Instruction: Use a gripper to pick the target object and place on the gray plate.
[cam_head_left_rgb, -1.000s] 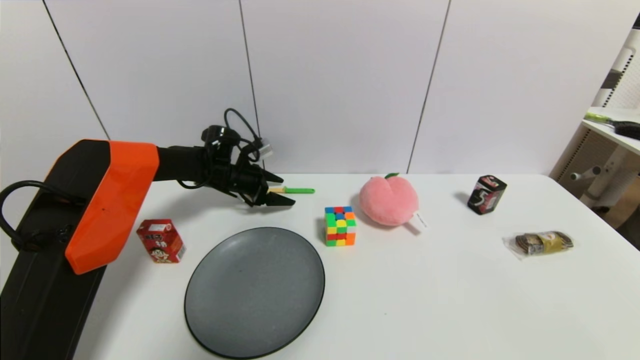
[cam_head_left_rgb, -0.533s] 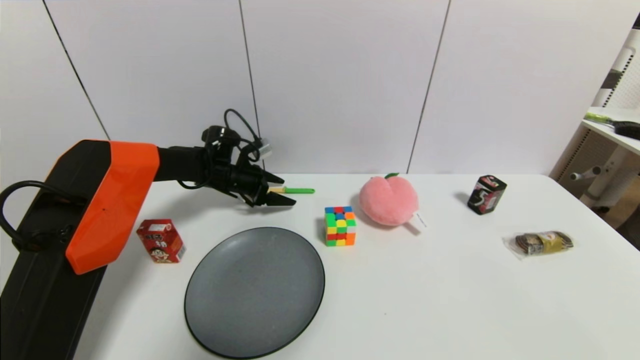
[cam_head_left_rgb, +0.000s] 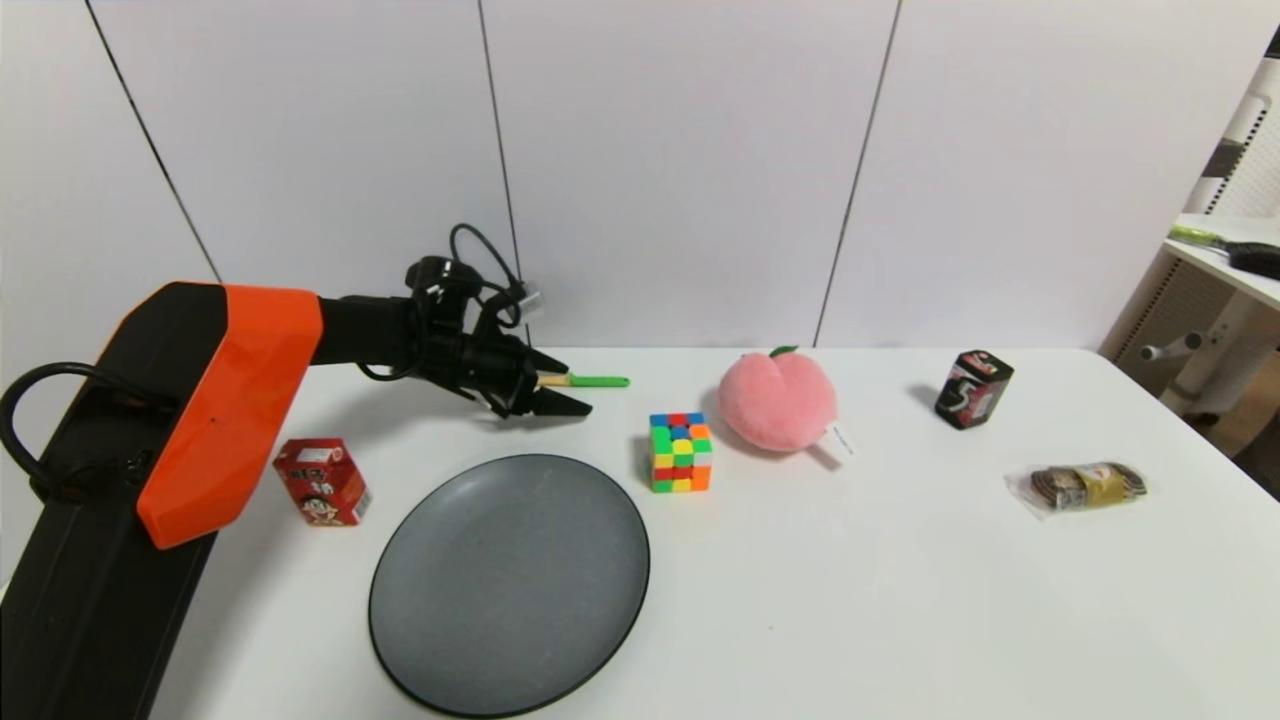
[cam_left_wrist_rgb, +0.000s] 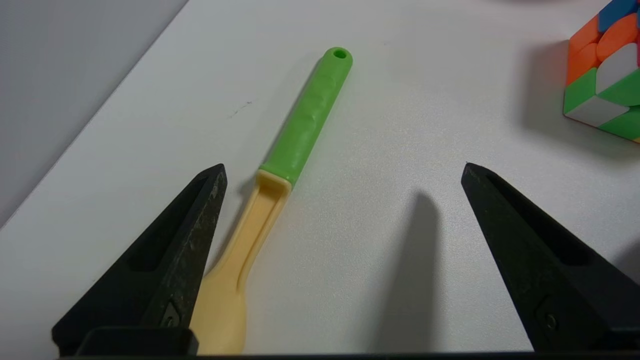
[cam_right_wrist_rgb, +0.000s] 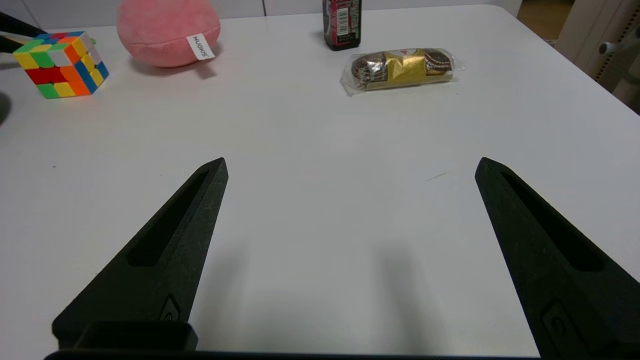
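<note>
Almost nothing changes: your left hand (cam_left_wrist_rgb: 340, 167) stays wide open, empty, astride pasta spoon (cam_left_wrist_rgb: 280, 192) near tabletop's far edge; grasp pending.

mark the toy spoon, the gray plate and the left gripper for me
toy spoon (cam_left_wrist_rgb: 306, 117), left wrist view, on the middle of its green handle.
gray plate (cam_head_left_rgb: 510, 585), head view, on its bare flat centre.
left gripper (cam_left_wrist_rgb: 342, 167), left wrist view, on the open gap midway between its two fingertips.
</note>
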